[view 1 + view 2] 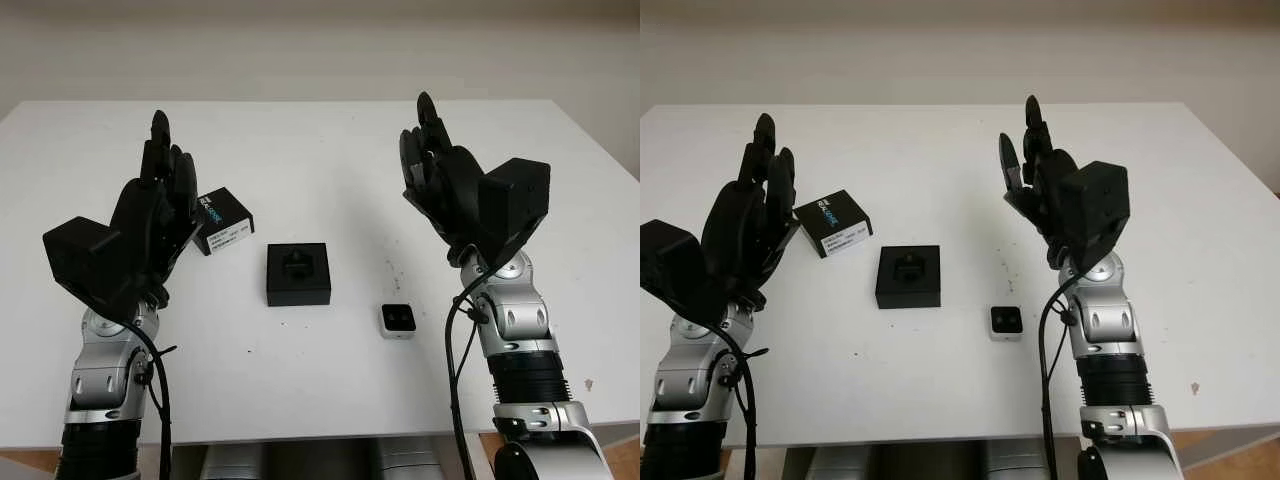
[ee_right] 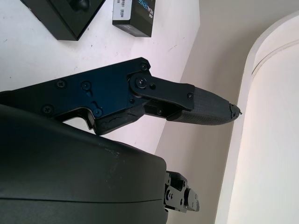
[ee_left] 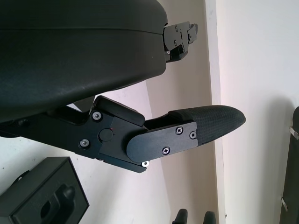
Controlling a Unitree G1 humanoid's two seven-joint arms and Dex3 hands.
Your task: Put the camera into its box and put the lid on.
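Observation:
A small white-edged camera [image 1: 397,320] lies on the white table [image 1: 330,150] right of centre. The black box base [image 1: 298,274] with its moulded insert sits in the middle, uncovered. The black lid [image 1: 223,221], with a label on its side, lies tilted to the left of the box. My left hand [image 1: 160,190] is raised above the table just left of the lid, open and holding nothing. My right hand [image 1: 432,160] is raised above the table to the right, behind the camera, open and holding nothing. The box base [image 3: 42,200] and the lid [image 2: 135,16] appear in the wrist views.
The table's front edge [image 1: 330,435] runs near my arms. A pale wall rises behind the far edge [image 1: 300,100]. A few small dark specks [image 1: 392,268] mark the tabletop near the camera.

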